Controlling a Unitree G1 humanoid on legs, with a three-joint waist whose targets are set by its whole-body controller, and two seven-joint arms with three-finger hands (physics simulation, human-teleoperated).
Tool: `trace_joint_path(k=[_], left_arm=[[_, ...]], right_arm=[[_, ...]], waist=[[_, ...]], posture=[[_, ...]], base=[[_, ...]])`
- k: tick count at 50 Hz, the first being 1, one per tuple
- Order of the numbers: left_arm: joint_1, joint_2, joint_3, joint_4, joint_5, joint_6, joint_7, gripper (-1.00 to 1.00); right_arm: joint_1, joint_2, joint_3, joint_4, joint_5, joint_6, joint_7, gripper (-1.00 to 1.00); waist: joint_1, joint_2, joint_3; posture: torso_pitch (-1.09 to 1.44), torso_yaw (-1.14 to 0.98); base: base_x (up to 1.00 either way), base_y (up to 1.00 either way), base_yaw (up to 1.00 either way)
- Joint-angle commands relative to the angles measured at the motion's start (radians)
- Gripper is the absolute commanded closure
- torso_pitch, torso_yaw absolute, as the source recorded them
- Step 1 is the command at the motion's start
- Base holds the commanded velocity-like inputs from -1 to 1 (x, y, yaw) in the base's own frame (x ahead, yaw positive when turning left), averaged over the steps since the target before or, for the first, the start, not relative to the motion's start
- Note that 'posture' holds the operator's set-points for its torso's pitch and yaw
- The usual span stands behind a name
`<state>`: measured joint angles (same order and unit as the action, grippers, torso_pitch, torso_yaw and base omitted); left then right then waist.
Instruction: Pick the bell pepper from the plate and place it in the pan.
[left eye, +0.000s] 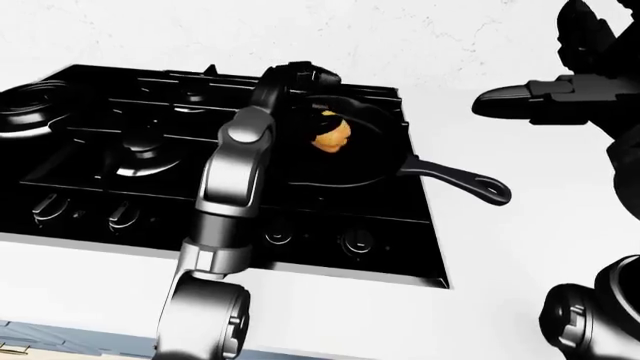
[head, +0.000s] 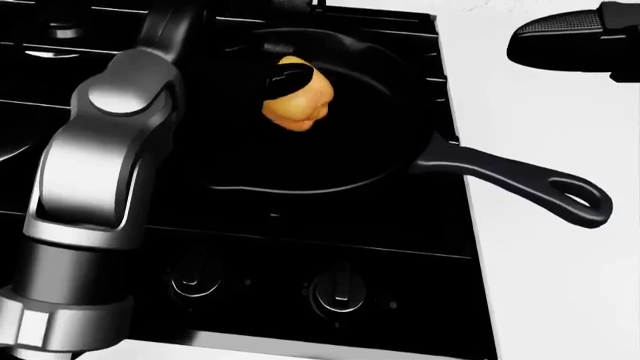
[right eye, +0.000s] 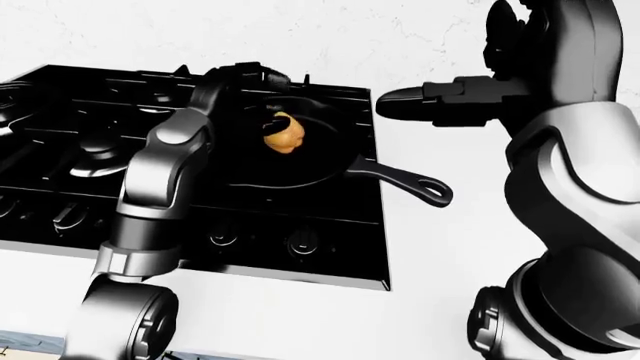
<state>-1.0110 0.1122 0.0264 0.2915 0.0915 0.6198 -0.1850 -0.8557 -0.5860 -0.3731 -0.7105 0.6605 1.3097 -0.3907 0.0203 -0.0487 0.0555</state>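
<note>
A: The bell pepper (head: 297, 105) sits inside the pan (head: 300, 161), up toward the pan's far rim in the head view, with a wide stretch of bare pan floor below it and to its right.

B: And the left hand (head: 275, 75)?

A: Right at the pepper's upper left. One of the dark fingers (head: 290, 77) lies across the pepper's top. Whether they clench it or merely touch it, I cannot tell; black on black there.

B: Where does the pan sit?

A: On the stove (left eye: 150, 150), by the stove's right edge. Its handle (head: 530, 184) pokes past that edge and over the white table (head: 560, 285), pointing at the table's near right.

B: Room on that side?

A: Plenty of bare white surface below the handle. The right hand (right eye: 440, 103) hangs over the table, well apart from the pan, fingers stretched out straight, released, holding nothing.

B: The left arm (left eye: 235, 180)?

A: It reaches up across the stove's near edge and over the knobs (head: 340, 289) to the pan's left rim.
</note>
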Motion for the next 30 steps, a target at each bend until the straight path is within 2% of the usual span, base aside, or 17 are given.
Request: trace_joint_path(k=[1, 5, 7, 8, 10, 12, 22, 26, 30], left_arm=[[-0.038, 0.005, 0.005, -0.040, 0.000, -0.027, -0.001, 0.00], [-0.034, 0.003, 0.005, -0.037, 0.004, -0.033, -0.001, -0.08], [-0.035, 0.003, 0.007, -0.035, 0.004, -0.036, -0.002, -0.38], [-0.036, 0.003, 0.007, -0.036, 0.003, -0.034, -0.001, -0.38], [-0.041, 0.003, 0.010, -0.034, 0.001, -0.036, -0.001, -0.77], [-0.056, 0.004, 0.016, -0.031, -0.005, -0.031, 0.005, -1.00], [-0.140, 0.034, 0.053, -0.052, -0.067, 0.012, 0.068, -1.00], [-0.165, 0.057, 0.076, -0.059, -0.102, 0.020, 0.138, -1.00], [-0.144, 0.088, 0.111, -0.172, -0.155, 0.072, 0.225, -1.00]], right_arm=[[-0.028, -0.014, -0.013, -0.011, -0.005, -0.026, -0.005, -1.00], [-0.027, -0.014, -0.013, -0.011, -0.003, -0.026, -0.007, -1.00], [-0.029, -0.014, -0.012, -0.011, -0.002, -0.025, -0.009, -1.00], [-0.029, -0.015, -0.012, -0.010, -0.002, -0.026, -0.009, -1.00], [-0.030, -0.015, -0.011, -0.009, -0.001, -0.026, -0.010, -1.00], [-0.031, -0.016, -0.011, -0.009, 0.000, -0.027, -0.011, -1.00], [-0.031, -0.018, -0.012, -0.006, 0.005, -0.029, -0.014, -1.00], [-0.059, -0.018, -0.016, -0.013, 0.022, 0.000, -0.029, -1.00], [-0.086, -0.024, -0.018, -0.026, 0.044, 0.027, -0.050, -1.00]], waist=[[0.001, -0.003, -0.029], [0.001, -0.003, -0.028], [0.001, -0.003, -0.029], [0.001, -0.003, -0.029], [0.001, -0.003, -0.029], [0.001, -0.004, -0.029], [0.000, -0.004, -0.026], [-0.001, -0.002, -0.025], [-0.003, 0.004, -0.023]], posture=[[0.00, 0.00], [0.00, 0.00], [0.00, 0.00], [0.00, 0.00], [0.00, 0.00], [0.00, 0.00], [0.00, 0.00], [0.00, 0.00], [0.00, 0.00]], base=[[0.00, 0.00, 0.00], [0.00, 0.00, 0.00], [0.00, 0.00, 0.00], [0.00, 0.00, 0.00], [0.00, 0.00, 0.00], [0.00, 0.00, 0.00], [0.00, 0.00, 0.00], [0.00, 0.00, 0.00], [0.00, 0.00, 0.00]])
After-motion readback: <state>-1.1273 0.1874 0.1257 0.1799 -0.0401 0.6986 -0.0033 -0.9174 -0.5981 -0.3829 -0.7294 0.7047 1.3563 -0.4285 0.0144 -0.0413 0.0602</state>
